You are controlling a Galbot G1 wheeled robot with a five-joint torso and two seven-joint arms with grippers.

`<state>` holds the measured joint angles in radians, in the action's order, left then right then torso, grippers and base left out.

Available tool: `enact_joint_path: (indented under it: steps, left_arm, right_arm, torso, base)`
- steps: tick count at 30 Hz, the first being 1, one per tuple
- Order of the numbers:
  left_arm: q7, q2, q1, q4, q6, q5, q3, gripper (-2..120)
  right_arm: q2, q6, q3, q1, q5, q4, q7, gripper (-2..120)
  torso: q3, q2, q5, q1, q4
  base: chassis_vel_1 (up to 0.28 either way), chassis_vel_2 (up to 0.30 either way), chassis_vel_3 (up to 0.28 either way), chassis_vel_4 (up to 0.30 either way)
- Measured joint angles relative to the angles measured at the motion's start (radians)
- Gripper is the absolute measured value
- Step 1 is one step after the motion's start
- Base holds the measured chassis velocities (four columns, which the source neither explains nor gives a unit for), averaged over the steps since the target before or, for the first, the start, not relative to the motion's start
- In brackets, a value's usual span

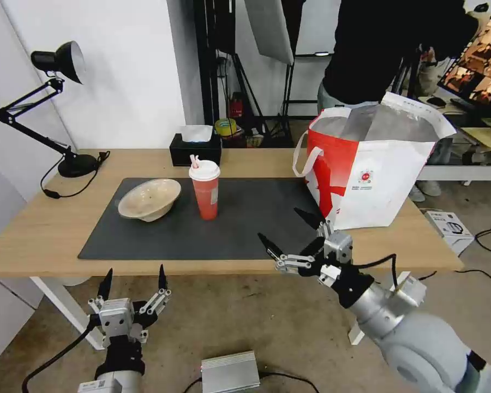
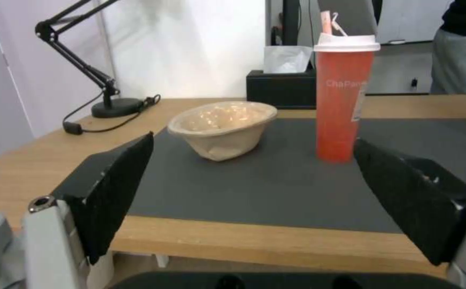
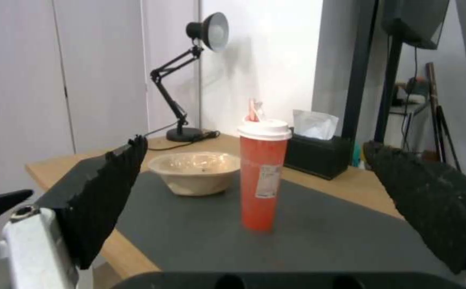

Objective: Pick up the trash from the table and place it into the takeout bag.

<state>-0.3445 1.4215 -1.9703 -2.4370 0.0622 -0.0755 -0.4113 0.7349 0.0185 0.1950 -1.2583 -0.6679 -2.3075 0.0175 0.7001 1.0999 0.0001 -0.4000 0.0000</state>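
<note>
The takeout bag (image 1: 373, 169) stands open on the desk (image 1: 38, 229) at its right end, its far rim partly blocking a person behind; what lies inside it cannot be made out. On the dark mat (image 1: 245, 224) the red cup (image 1: 205, 190) stands upright just beside the tilted beige pulp bowl (image 1: 149, 199), apart from it. The right gripper (image 1: 292, 232) hangs over the desk's near edge, just left of the bag, fingers spread wide and empty. The left gripper (image 1: 132, 278) waits below the near edge, fingers wide, with bare mat between it and the bowl
</note>
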Motion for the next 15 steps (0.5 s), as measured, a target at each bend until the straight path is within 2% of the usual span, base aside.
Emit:
enact_joint_path:
  steps: [15]
  left_arm:
    - [0.019,-0.001,0.002,0.007,0.014,-0.002,-0.009,100]
  right_arm:
    - [0.011,-0.037,-0.169,0.267,-0.044,0.131,0.007,100]
  torso:
    - [0.0,0.0,-0.0002,0.0,0.0]
  base:
    - [0.0,0.0,0.0,0.0]
